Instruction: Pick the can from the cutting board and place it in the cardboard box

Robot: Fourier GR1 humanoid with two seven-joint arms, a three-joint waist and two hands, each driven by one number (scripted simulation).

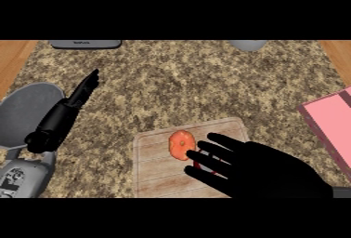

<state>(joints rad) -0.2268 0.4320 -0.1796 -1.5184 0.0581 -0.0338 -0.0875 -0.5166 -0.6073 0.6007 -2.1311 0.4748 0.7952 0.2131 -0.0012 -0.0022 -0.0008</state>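
A can [180,145] and an orange, tomato-like thing lie on the wooden cutting board [154,172]; a bit of the can's red side shows between my fingers. My right hand [274,172] comes in from the lower right, open, its straight spread fingers lying over the can's right side and hiding most of its body. The pink box [332,130] stands at the right edge, cut off by the view. My left hand [60,120] rests open at the left, fingers pointing up, well away from the board.
A round grey plate [27,109] lies at the left edge behind my left hand. At the counter's far edge stand a flat grey appliance [86,44] and a grey vessel [247,44]. Speckled countertop stretches between board and far edge.
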